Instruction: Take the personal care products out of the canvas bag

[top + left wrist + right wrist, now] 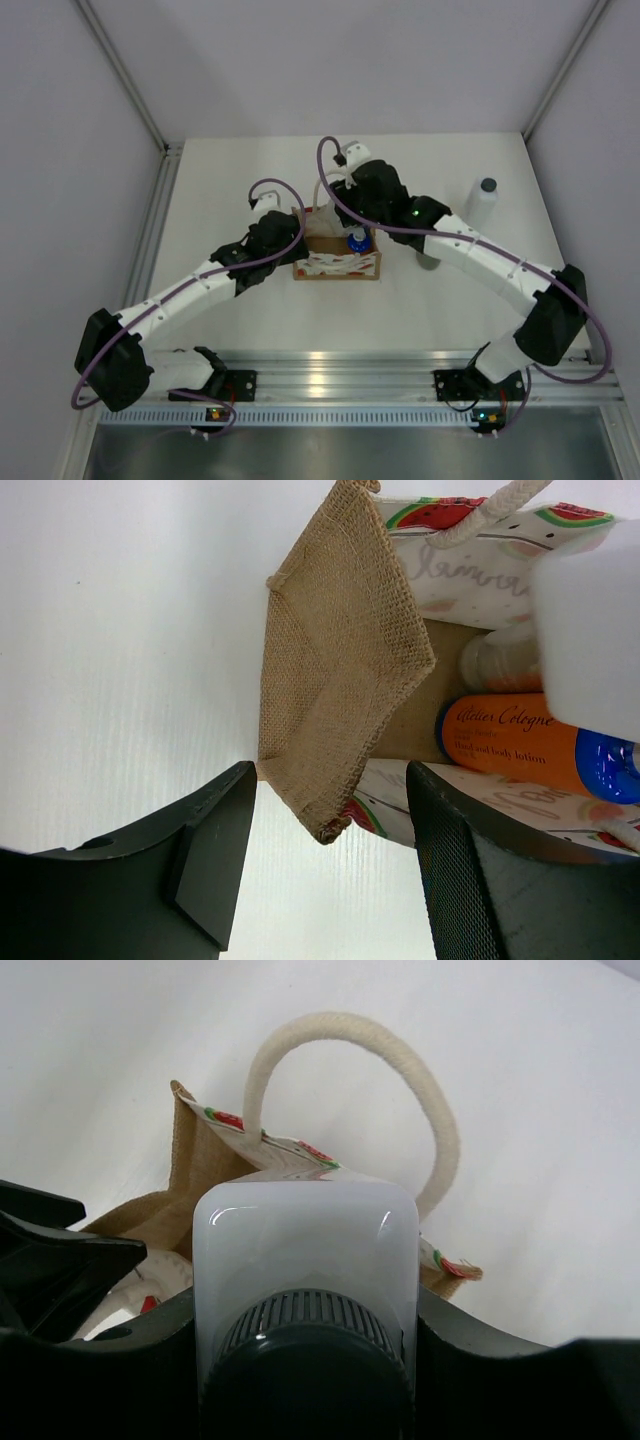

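Gripping a white bottle point(305, 1250) by its sides, the right claw point(305, 1325) is clenched beside the dark grey cap point(305, 1380). The bottle hangs over the mouth of the canvas bag point(205, 1165), with the cream handle point(400, 1080) looping behind. Left claw point(330, 790) is released, jaws spread either side of the bag's burlap end. An orange bottle point(505, 745) with a blue top sits inside the bag. A second white bottle point(483, 205) stands on the table point(230, 180), well right of the bag.

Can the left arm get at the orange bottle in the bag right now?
Probably not directly. The left gripper sits open outside the canvas bag, its burlap end wall between it and the orange bottle. The right gripper, holding a white bottle, is over the opening.
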### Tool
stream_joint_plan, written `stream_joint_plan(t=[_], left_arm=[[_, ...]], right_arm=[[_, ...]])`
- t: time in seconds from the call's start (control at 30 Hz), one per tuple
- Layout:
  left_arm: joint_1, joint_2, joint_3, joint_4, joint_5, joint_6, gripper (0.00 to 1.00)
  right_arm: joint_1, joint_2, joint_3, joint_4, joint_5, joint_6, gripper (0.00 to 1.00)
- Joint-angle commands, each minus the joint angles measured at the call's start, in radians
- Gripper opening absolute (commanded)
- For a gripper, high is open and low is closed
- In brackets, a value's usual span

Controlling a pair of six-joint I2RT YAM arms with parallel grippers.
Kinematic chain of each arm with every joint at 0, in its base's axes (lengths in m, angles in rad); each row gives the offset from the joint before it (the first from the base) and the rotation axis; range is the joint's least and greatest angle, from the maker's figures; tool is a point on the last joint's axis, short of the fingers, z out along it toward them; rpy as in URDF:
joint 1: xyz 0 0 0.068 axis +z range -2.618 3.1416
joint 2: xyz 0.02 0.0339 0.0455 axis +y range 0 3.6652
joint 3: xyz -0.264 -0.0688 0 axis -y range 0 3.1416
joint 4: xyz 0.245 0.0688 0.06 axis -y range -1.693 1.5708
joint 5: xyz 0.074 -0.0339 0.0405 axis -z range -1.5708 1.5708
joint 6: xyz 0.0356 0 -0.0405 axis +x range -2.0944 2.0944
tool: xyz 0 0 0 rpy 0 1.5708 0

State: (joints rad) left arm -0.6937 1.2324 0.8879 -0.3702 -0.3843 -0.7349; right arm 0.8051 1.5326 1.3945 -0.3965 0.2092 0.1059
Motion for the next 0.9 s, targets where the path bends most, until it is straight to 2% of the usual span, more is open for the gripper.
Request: stream_joint_plan(t=[0.0,0.2,0.37,0.63,0.87], left_arm=[[0.002,-0.024,-0.009,0.011,-0.025,-0.012,0.66],[0.002,-0.025,-0.012,0.013,-0.025,-0.015,0.66],[0.002,-0.027,-0.014,0.013,-0.021,-0.02,0.66],[0.002,-0.03,-0.007,0.011,-0.013,-0.018,0.66],[0.002,-0.042,-0.012,0.011,-0.005,-0.017,0.66]], right_arm=[[0.016,-0.141,0.098,0.09,0.065,-0.009,0.0],[0.009,-0.248,0.155,0.021,0.148,-0.025,0.0],[-0.07,-0.293,0.192,-0.03,0.165,-0.046,0.0],[-0.303,-0.21,0.187,-0.035,0.062,-0.044,0.0],[-0.403,-0.085,0.15,0.096,-0.014,-0.074,0.0]])
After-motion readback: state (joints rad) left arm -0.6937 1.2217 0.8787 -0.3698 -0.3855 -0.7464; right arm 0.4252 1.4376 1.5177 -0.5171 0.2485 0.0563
